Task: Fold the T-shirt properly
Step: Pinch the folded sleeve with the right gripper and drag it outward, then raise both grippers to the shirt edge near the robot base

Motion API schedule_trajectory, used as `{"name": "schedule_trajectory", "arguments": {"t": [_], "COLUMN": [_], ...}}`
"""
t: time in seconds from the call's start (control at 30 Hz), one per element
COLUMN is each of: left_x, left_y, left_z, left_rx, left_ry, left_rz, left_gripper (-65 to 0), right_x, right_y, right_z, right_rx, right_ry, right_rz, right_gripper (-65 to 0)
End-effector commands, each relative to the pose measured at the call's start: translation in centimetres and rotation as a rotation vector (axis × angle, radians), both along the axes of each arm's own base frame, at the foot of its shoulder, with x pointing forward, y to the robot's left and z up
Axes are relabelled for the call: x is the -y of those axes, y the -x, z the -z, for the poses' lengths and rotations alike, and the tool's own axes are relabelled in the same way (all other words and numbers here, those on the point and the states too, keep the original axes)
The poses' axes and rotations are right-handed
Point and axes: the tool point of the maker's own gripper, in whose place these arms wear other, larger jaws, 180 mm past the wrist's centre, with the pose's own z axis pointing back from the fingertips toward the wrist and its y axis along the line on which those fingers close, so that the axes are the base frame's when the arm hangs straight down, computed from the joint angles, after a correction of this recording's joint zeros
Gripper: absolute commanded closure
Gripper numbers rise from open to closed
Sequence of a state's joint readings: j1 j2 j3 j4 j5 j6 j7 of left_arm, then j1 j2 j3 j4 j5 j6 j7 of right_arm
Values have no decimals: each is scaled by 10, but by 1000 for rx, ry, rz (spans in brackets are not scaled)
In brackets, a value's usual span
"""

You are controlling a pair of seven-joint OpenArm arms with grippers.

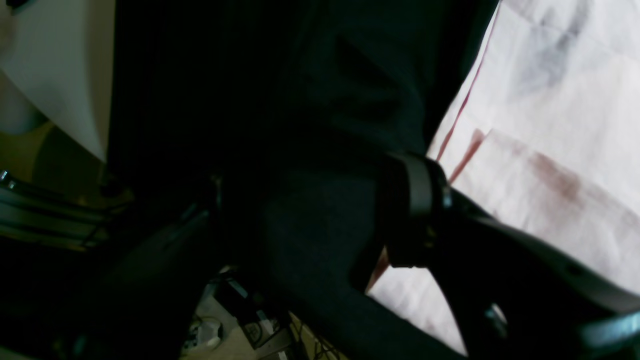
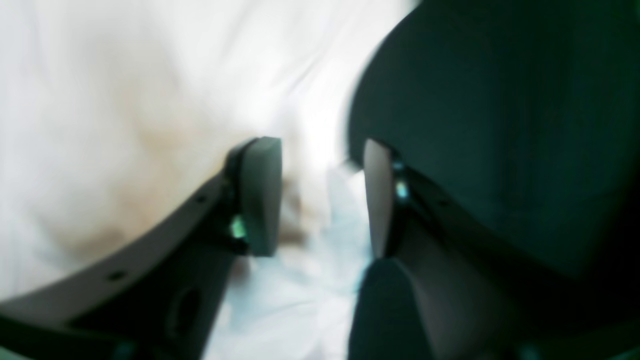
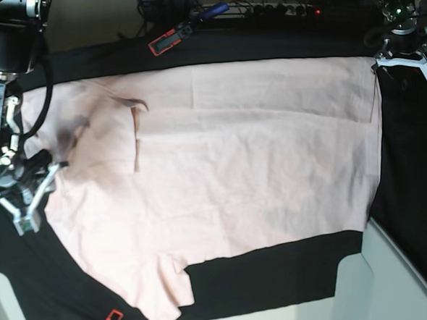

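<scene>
The pale pink T-shirt [image 3: 235, 166] lies spread nearly flat on a black cloth [image 3: 278, 272], with one sleeve reaching toward the front edge and a small fold near the collar at the left. My right gripper [image 3: 29, 200] sits at the shirt's left edge, open. In the right wrist view its fingers [image 2: 260, 195] stand apart over the T-shirt [image 2: 125, 100], and I cannot tell whether they touch it. My left gripper [image 3: 409, 59] hangs open at the shirt's far right corner, over black cloth [image 1: 275, 75], with the T-shirt [image 1: 550, 125] just beside one finger [image 1: 417, 195].
Cables and an orange-framed tool [image 3: 170, 39] lie along the back edge. The white table [image 3: 395, 287] shows at both front corners, past the black cloth. A small orange-tipped item [image 3: 111, 318] rests at the front left.
</scene>
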State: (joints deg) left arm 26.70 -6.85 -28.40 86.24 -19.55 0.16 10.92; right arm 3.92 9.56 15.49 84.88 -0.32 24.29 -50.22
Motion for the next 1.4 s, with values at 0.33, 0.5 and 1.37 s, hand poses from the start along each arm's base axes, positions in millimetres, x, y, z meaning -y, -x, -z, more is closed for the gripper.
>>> {"name": "schedule_trajectory", "arguments": {"t": [0.33,0.5,1.37], "left_x": [-4,-4,16], "left_y": [-11,-8,42], "left_z": [-16,-12,40], "left_rx": [43,31,-45], "left_ry": [-37,-31,169], "left_rz": [15,14,-46], "left_gripper": [-385,-386,-386], "right_x": [49,58,77], "right_y": [18,44,172], "right_z": [-2,22,67], "right_rx": [20,-57,-221], "right_ry": [-15,-64,-253], "right_rz": [155,146,477], "right_gripper": [-318,-319,-319]}}
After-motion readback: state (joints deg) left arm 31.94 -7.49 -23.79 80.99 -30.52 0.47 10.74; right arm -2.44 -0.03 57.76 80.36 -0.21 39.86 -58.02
